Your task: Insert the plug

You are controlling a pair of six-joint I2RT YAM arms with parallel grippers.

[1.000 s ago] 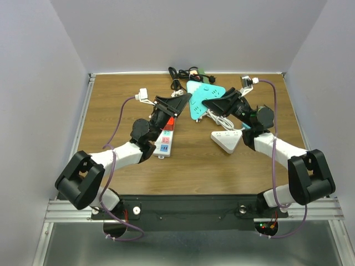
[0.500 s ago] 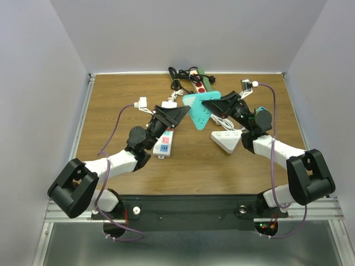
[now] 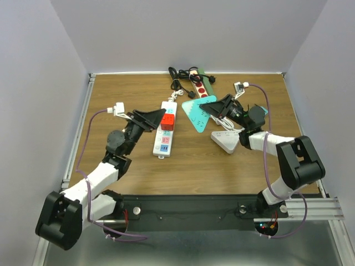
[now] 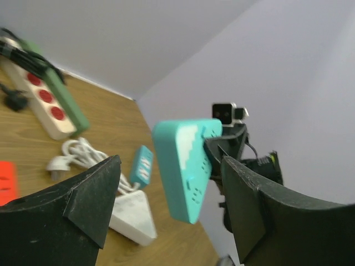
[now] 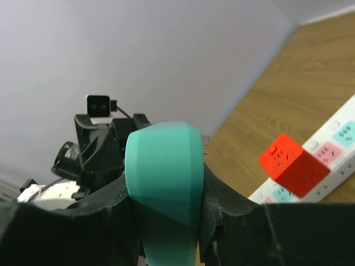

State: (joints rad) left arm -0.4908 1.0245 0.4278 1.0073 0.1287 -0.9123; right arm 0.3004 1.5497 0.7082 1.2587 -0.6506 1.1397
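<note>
clamping the teal power strip (image 3: pixel 195 115) between its jaws, your right pincer (image 3: pixel 209 105) holds it tilted on edge above the bench (image 3: pixel 122 94). your left pincer (image 3: pixel 156 116) stands with jaws apart, raised just beside the red cube adapter (image 3: pixel 168 121) seated on the long white strip (image 3: pixel 163 138). the white plug (image 4: pixel 55 163) lies on the bench with its coiled cord, beside the white triangular strip (image 3: pixel 226 141), near the right arm.

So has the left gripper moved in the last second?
Yes. The left gripper pulled back leftward, off the long white power strip it was covering.
</note>
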